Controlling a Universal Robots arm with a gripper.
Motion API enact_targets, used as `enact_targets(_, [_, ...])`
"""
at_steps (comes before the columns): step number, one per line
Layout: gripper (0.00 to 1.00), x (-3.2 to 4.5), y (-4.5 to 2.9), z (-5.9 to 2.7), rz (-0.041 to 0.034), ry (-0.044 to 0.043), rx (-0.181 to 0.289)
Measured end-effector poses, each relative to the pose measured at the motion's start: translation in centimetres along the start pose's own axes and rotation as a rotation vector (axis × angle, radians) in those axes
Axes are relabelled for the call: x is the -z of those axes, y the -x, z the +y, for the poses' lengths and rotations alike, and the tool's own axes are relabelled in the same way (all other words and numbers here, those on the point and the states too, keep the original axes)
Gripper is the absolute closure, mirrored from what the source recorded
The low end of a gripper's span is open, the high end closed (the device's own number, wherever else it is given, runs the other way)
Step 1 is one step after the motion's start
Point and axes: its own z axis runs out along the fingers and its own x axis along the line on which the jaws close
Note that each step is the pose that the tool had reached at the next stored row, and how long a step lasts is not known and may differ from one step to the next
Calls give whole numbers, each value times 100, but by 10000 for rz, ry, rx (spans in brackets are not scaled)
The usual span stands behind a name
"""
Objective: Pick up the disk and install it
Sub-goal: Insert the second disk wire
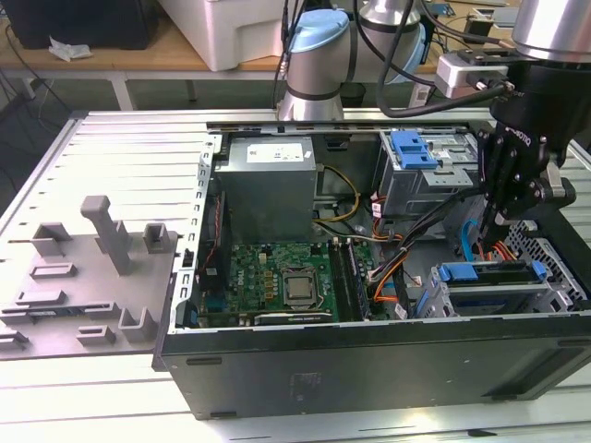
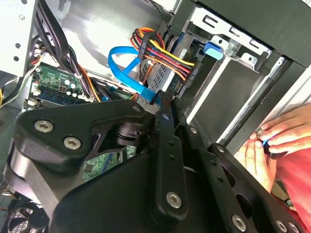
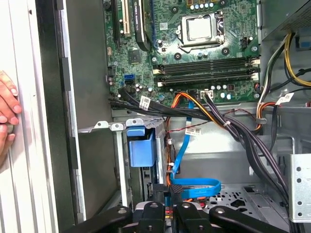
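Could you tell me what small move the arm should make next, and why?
Probably a short, slow shift away from the disk. The gripper hangs inside the case above the drive cage, apart from the disk's blue bracket. A looped blue cable is held in its closed fingers, so it should draw that aside. A person's hand is over the table beside the case, which argues for going slowly.

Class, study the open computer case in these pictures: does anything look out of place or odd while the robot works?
Yes: a person's fingers are over the table beside the case, away from the robot's hand, which is down inside the case. Loose cables lie in the bay beneath it.
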Motion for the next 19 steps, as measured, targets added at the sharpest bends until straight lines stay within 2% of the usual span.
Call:
enact_targets(2, [84, -1, -8, -1, -48, 4, -1])
enact_targets(8, [84, 3, -25, -7, -57, 4, 1])
enact_targets(11, [84, 16, -65, -21, -86, 7, -2])
enact_targets(12, [84, 16, -79, -22, -140, 12, -5])
enact_targets(13, [84, 16, -90, -24, -229, 18, -9])
enact_targets(14, [84, 17, -107, -27, -442, 34, -14])
enact_targets(15, [84, 20, -119, -28, -543, 42, -18])
enact_targets(17, [84, 28, -153, -34, -638, 49, -20])
enact_targets(19, [84, 27, -187, -43, -645, 50, -21])
